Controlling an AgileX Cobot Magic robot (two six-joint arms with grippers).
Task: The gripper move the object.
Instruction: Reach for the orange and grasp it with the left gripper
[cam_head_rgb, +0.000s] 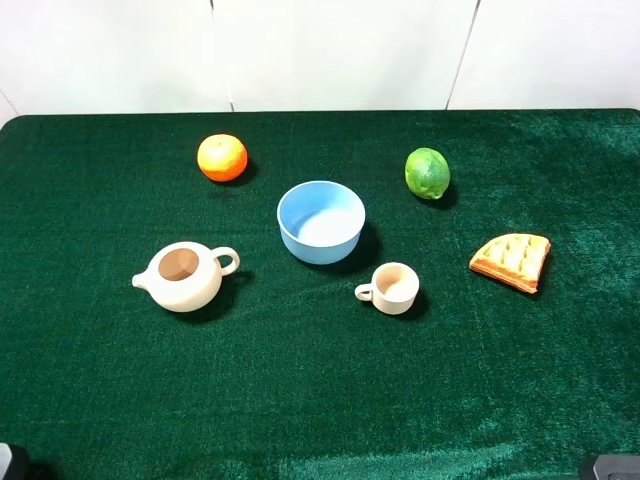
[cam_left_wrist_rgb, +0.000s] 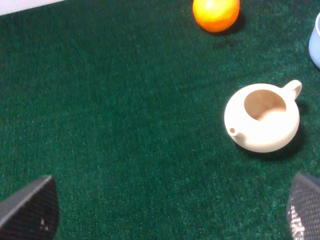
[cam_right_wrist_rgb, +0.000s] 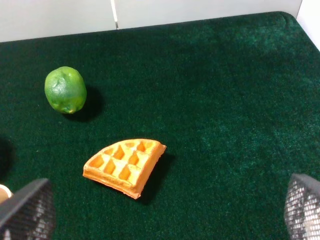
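Status: the orange (cam_head_rgb: 222, 157) sits in the upper left of the overhead frame on the green cloth (cam_head_rgb: 90, 390), free on all sides and not touched by anything. The blue bowl (cam_head_rgb: 321, 221) is near it toward the centre. The teapot (cam_head_rgb: 184, 277), lid off, is below it at left centre. The lime (cam_head_rgb: 427, 173), small cup (cam_head_rgb: 391, 288) and waffle wedge (cam_head_rgb: 512, 261) are on the right half, well apart from the orange. The left gripper (cam_left_wrist_rgb: 165, 212) is spread wide with nothing between its fingers (cam_left_wrist_rgb: 27, 210). Its wrist camera sees the orange beyond the teapot. The right gripper (cam_right_wrist_rgb: 162, 212) is also spread wide and empty, looking at the lime, waffle and edge of the small cup only. Judgement: no step has begun, so you are at the approach stage, and the left arm is the natural choice since the orange lies on its side. Next move: carry the left gripper forward over or around the teapot, which sits between it and the orange. Centre the open fingers astride the orange, then descend and close. Watch for two things: clipping the teapot handle on the way, and the round orange rolling if one finger touches first. The task sentence names no destination.
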